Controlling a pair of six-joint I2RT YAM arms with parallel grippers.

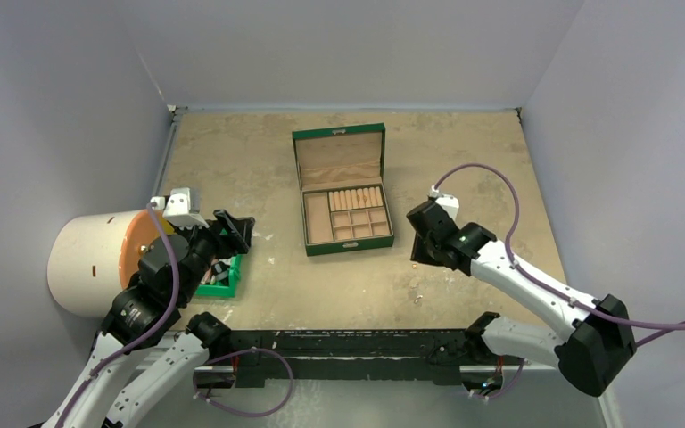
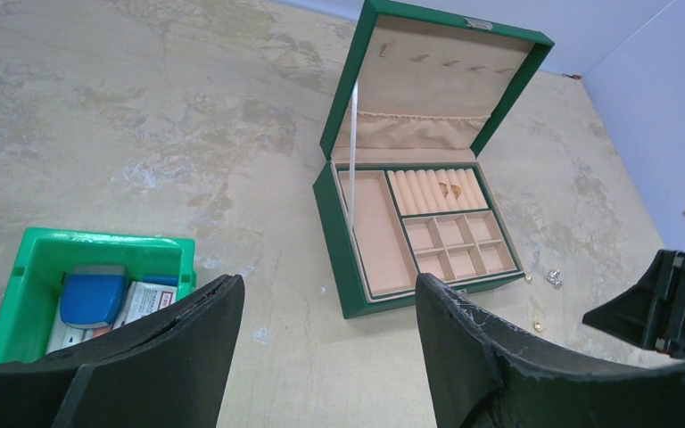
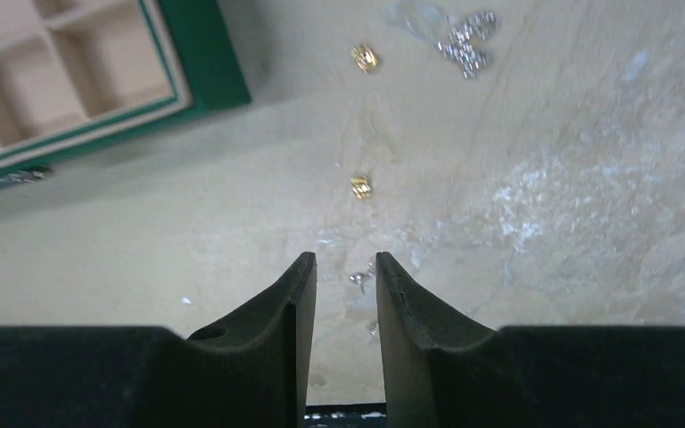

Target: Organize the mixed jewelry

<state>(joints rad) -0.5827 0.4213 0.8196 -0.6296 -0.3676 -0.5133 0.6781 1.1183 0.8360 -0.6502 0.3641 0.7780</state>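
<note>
Several jewelry pieces [image 3: 360,186] lie loose on the table [image 3: 544,223] beside the green box [image 3: 205,62]: gold rings [image 3: 365,58], a silver chain [image 3: 466,40], and a tiny silver piece [image 3: 357,278] just off my right gripper [image 3: 343,264], whose jaws stand narrowly parted and empty. My left gripper [image 2: 328,283] hangs spread wide. I judge I'm lining up a pick, so next I lower and pinch precisely.

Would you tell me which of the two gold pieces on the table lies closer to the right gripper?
The gold piece alone just ahead of the right gripper; the other gold piece sits farther off, beside the silver chain.
</note>
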